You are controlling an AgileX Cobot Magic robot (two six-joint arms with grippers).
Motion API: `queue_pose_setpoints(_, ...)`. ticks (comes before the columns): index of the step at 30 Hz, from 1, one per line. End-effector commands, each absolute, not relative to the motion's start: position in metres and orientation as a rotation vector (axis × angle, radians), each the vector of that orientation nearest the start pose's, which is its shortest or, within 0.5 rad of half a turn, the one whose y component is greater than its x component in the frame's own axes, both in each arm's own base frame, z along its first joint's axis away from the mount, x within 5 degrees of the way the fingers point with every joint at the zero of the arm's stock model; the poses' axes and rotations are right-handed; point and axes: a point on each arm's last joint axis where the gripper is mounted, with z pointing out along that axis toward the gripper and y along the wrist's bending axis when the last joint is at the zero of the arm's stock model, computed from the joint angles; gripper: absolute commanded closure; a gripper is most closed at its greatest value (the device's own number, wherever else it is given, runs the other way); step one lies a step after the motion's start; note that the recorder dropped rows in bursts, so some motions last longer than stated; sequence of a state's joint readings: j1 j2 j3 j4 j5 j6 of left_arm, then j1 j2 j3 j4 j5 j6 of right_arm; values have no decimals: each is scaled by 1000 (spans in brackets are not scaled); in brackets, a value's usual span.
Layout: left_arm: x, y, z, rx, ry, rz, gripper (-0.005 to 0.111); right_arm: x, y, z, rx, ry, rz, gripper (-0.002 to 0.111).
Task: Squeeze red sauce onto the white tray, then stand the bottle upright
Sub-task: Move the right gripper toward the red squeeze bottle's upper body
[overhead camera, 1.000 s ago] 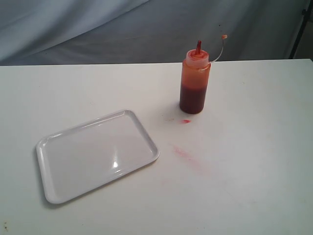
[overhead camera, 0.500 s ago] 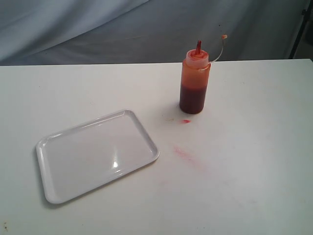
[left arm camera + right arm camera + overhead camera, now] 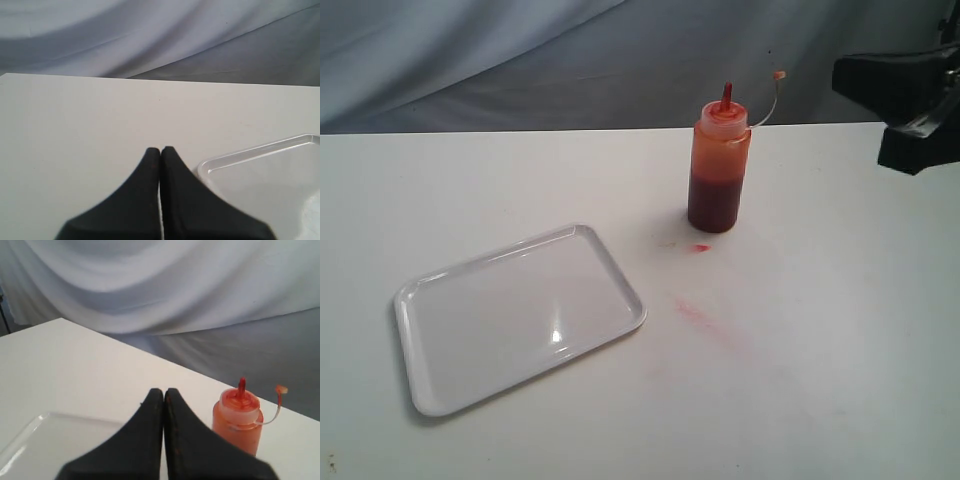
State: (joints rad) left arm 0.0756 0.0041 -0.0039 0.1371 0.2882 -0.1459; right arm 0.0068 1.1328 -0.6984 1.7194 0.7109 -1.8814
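The orange-tinted bottle stands upright at the back middle of the table, red nozzle up, its small cap dangling from a thin tether. It also shows in the right wrist view as the bottle beside my right gripper, which is shut and empty. In the exterior view that right gripper hangs above the table's far right, well clear of the bottle. The white tray lies front left with no drops on it. My left gripper is shut, empty, beside the tray's corner.
A small red spot sits on the table just in front of the bottle, and a faint pinkish smear lies further forward. A grey cloth backdrop hangs behind the white table.
The right arm has come into the exterior view at the upper right edge. Bottle and tray have not moved.
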Motion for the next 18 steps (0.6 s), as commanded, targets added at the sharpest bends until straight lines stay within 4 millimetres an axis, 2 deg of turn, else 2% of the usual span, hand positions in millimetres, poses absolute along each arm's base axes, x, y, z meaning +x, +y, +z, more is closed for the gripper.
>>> queue_pose_setpoints(1, 54, 7, 188, -107, 1759, 66, 106, 246, 61, 291, -599, 1737, 588, 108)
queue_pose_setpoints(6, 54, 7, 188, -107, 1759, 66, 106, 245, 67, 289, -644, 1708, 688, 108)
queue_pose_setpoints(15, 54, 7, 188, -107, 1759, 66, 106, 248, 64, 287, -624, 1730, 652, 108)
queue_pose_setpoints(18, 54, 7, 188, -107, 1759, 66, 106, 248, 64, 287, -628, 1729, 644, 97)
